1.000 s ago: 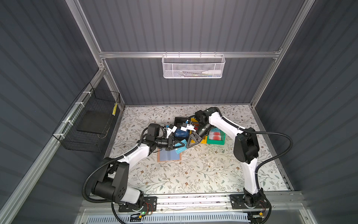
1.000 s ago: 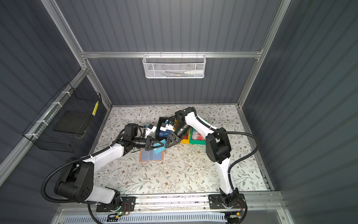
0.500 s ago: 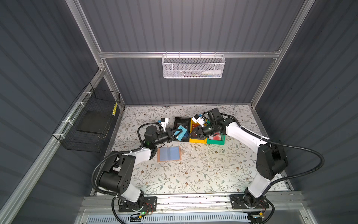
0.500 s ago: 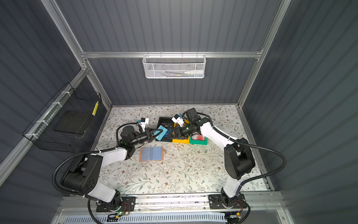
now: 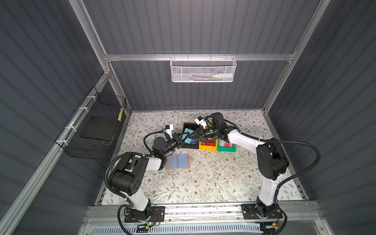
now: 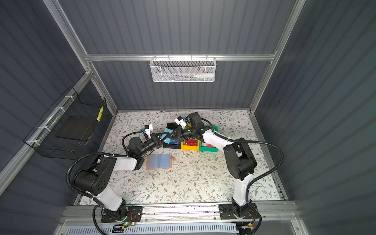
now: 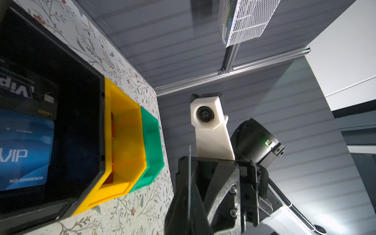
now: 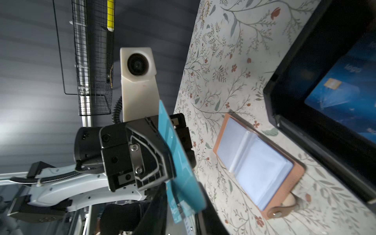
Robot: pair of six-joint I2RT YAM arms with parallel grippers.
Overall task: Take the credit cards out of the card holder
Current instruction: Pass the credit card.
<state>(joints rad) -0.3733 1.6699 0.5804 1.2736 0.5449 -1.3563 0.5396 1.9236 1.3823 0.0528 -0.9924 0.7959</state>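
Observation:
The card holder (image 5: pixel 178 161) (image 6: pixel 159 161) (image 8: pixel 258 162) lies open and flat on the floral table, and its bluish sleeves look empty. Above the black bin's near edge my left gripper (image 5: pixel 181 138) (image 6: pixel 159 138) (image 7: pixel 189 213) is shut on a teal credit card (image 5: pixel 186 136) (image 8: pixel 175 152). The left wrist view shows that card edge-on. My right gripper (image 5: pixel 194 134) (image 6: pixel 172 135) (image 8: pixel 183 207) faces the left one. Its jaws stand open on either side of the card's free end, with a gap showing. Blue (image 7: pixel 24 150) and black (image 7: pixel 30 93) cards lie in the black bin.
The black bin (image 5: pixel 184 146), a yellow bin (image 5: pixel 207 147) holding a red card and a green bin (image 5: pixel 225 150) stand in a row behind the holder. A wire basket (image 5: pixel 93 130) hangs on the left wall. A white mesh basket (image 5: pixel 202 70) hangs on the back wall.
The left gripper carried the teal card from over the holder up toward the bins. The right gripper went to the yellow bin, then came back to the card, and its jaws narrowed.

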